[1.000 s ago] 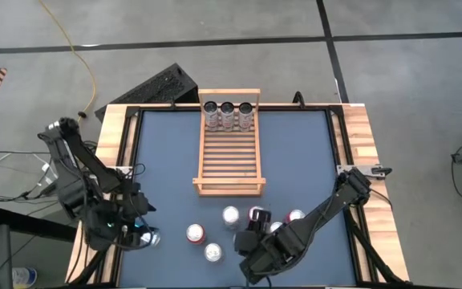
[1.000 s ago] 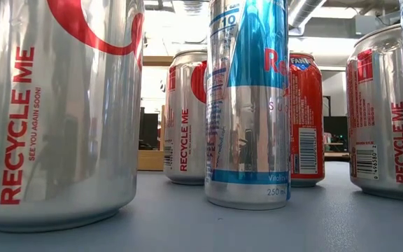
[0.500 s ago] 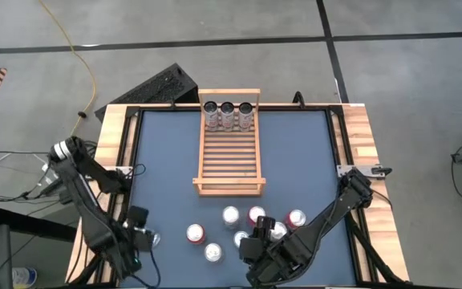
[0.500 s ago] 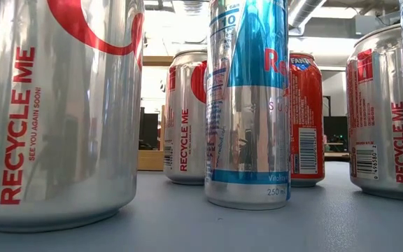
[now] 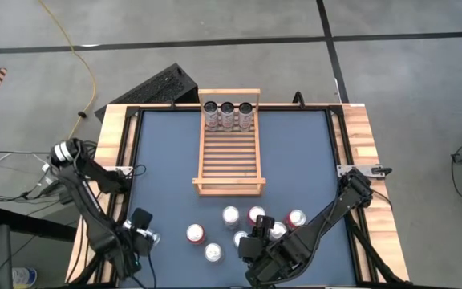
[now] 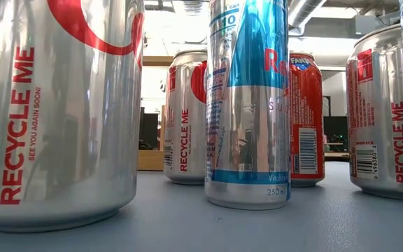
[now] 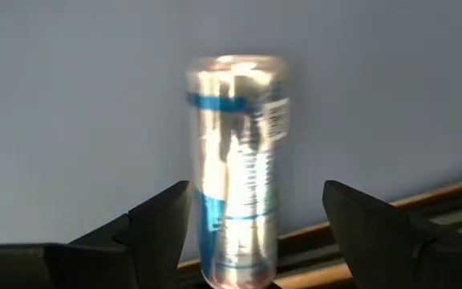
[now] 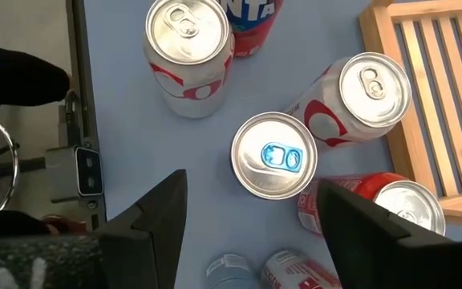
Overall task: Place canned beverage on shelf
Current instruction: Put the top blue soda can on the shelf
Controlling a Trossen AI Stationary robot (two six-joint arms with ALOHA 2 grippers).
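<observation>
Moved since a second ago: left gripper (image 5: 141, 233), drawn down toward the lower left of the high view; right gripper (image 5: 251, 242) shifted slightly lower among the cans.

Item 1, left gripper: lower left of the high view, by the table's (image 5: 295, 160) near edge. Fingers spread, grasping nothing; the wrist view shows a slim blue-and-silver can (image 7: 235, 168) on its side between the open jaws but apart from them, seemingly lined up for a grasp. Table rim close behind it, so little room that way.

Item 2, right gripper: bottom centre of the high view, over the can cluster (image 5: 243, 225). Jaws spread, empty, above a blue-tab can (image 8: 273, 156). Neighbouring cans stand near on several sides; a descent risks knocking them.

Item 3, loose cans: about seven upright, low in the high view, none yet shelved.

Item 4, shelf (image 5: 229, 160): upper centre, well apart from both grippers. Three cans (image 5: 228, 114) fill its far rail; slats nearer are bare, and open mat lies along either side.
</observation>
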